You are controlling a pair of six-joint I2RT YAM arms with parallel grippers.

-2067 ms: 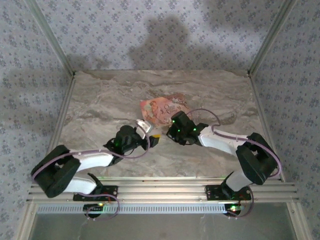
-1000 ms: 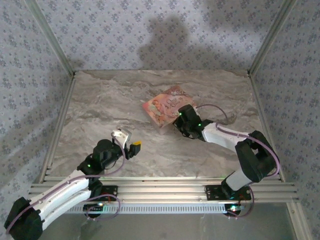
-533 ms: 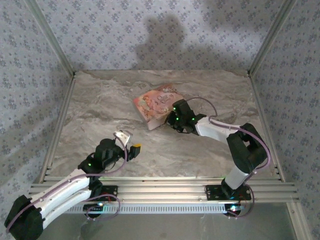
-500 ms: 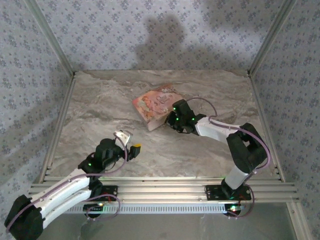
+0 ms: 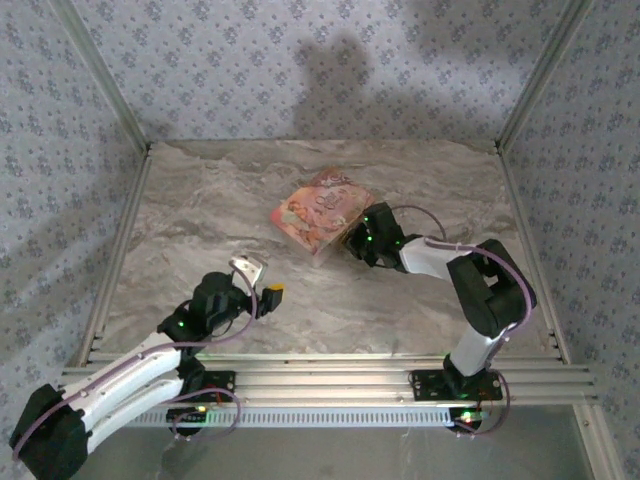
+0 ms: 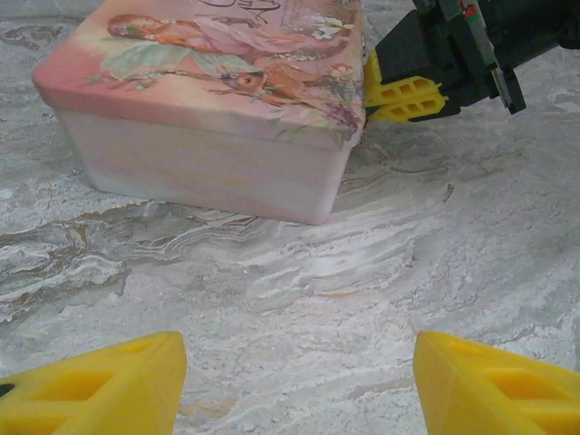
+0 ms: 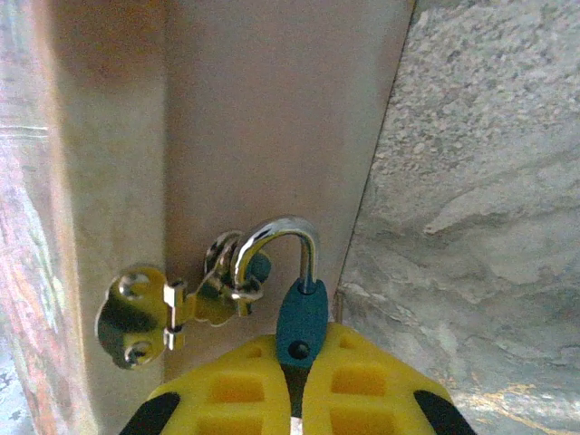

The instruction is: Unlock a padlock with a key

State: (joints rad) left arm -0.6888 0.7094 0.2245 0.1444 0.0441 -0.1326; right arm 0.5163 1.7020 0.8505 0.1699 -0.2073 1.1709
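Right wrist shows one padlock [image 7: 301, 323], one box [image 7: 272, 118].

Pink printed box [image 5: 320, 212], teal padlock [image 7: 301, 319] with silver shackle [image 7: 272, 237], grey marbled table [image 5: 200, 220], blue-grey patterned walls [image 5: 300, 60]

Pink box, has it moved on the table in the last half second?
Yes. In the top view the pink box has slid right, toward the table's right edge, and turned slightly.
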